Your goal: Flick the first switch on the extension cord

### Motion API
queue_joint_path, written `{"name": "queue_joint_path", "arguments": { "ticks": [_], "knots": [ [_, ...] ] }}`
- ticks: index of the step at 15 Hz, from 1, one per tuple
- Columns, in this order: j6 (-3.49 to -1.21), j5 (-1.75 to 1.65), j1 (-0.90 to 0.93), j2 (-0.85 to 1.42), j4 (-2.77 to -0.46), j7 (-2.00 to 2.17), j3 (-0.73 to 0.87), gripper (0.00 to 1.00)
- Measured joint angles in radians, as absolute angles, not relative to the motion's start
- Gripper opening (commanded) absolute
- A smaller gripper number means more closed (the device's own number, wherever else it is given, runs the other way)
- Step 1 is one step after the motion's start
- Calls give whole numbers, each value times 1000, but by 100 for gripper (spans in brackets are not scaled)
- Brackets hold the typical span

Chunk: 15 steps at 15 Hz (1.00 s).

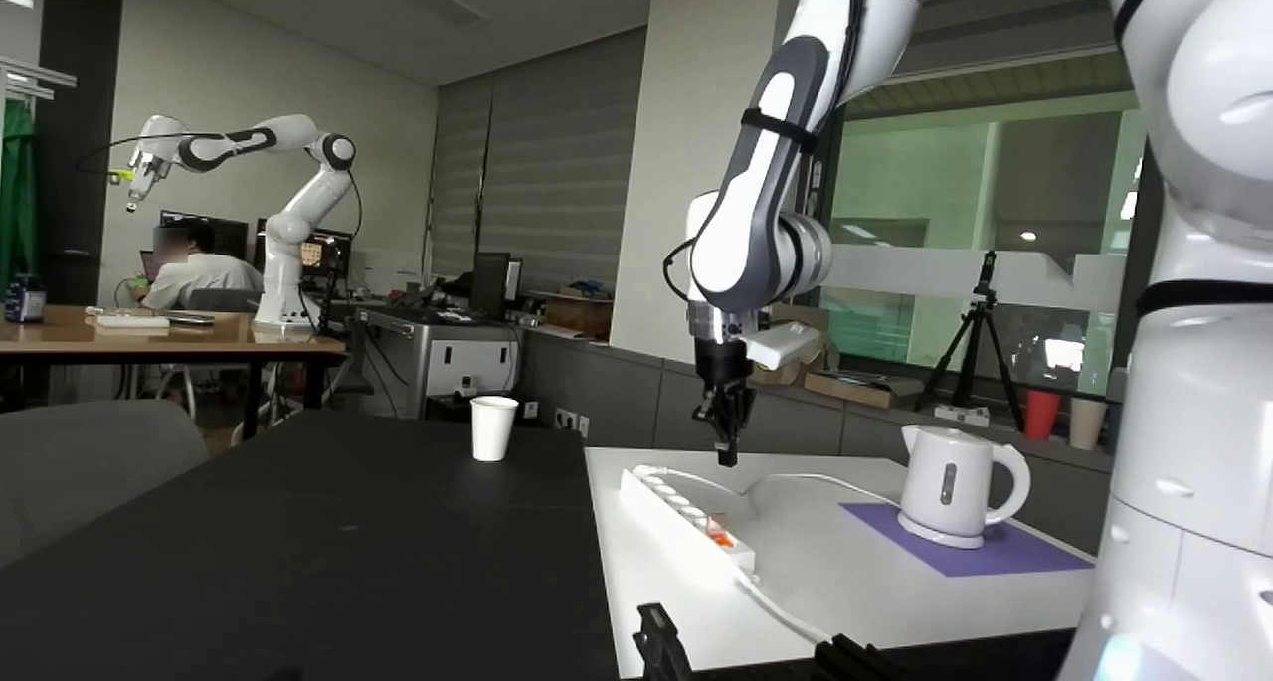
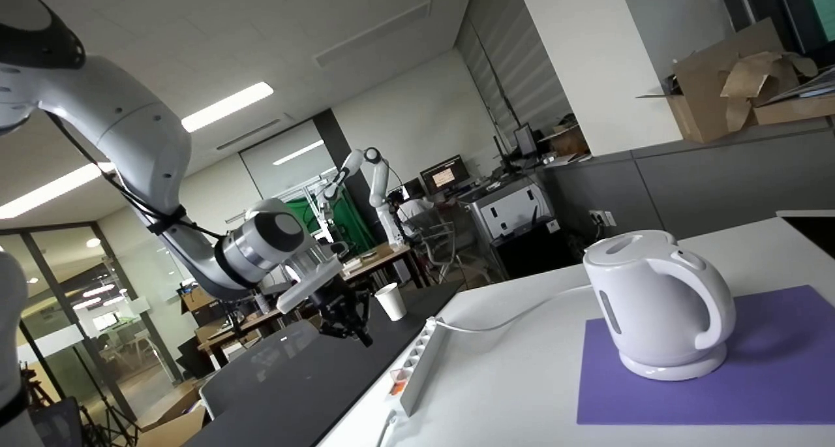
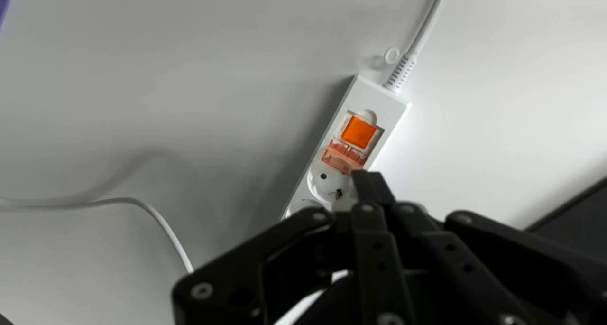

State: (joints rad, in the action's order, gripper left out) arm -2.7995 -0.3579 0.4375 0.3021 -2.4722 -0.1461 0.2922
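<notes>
The extension cord is a long white power strip lying on the white table; it shows in both exterior views (image 1: 686,537) (image 2: 423,372) and in the wrist view (image 3: 379,93). An orange switch (image 3: 359,132) sits near its cable end, with a clear red cover (image 3: 344,158) folded open beside it. The orange part also shows in both exterior views (image 1: 720,538) (image 2: 398,386). My gripper (image 3: 372,175) is shut and empty, fingertips together. In both exterior views (image 1: 728,454) (image 2: 365,338) it hangs above table height, apart from the strip. In the wrist view it hides most of the sockets.
A white kettle (image 1: 945,487) stands on a purple mat (image 1: 1004,552). A thin white cable (image 3: 128,200) runs between the kettle and the strip's far end. A black table (image 1: 348,552) adjoins the white one and bears a white cup (image 1: 491,428).
</notes>
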Motion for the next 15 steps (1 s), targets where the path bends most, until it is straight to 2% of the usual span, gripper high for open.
{"name": "queue_joint_path", "arguments": {
  "ticks": [1,2,3,11,14,15],
  "knots": [
    [-2760,-358,407,275,-2474,-144,263,0],
    [-2723,-358,373,251,-2474,-144,232,26],
    [-2686,-358,342,230,-2474,-143,203,26],
    [-2462,-287,155,142,-2473,-173,33,81],
    [-2413,-231,119,123,-2473,-217,6,99],
    [-2398,-215,109,118,-2473,-230,0,100]
  ]
}}
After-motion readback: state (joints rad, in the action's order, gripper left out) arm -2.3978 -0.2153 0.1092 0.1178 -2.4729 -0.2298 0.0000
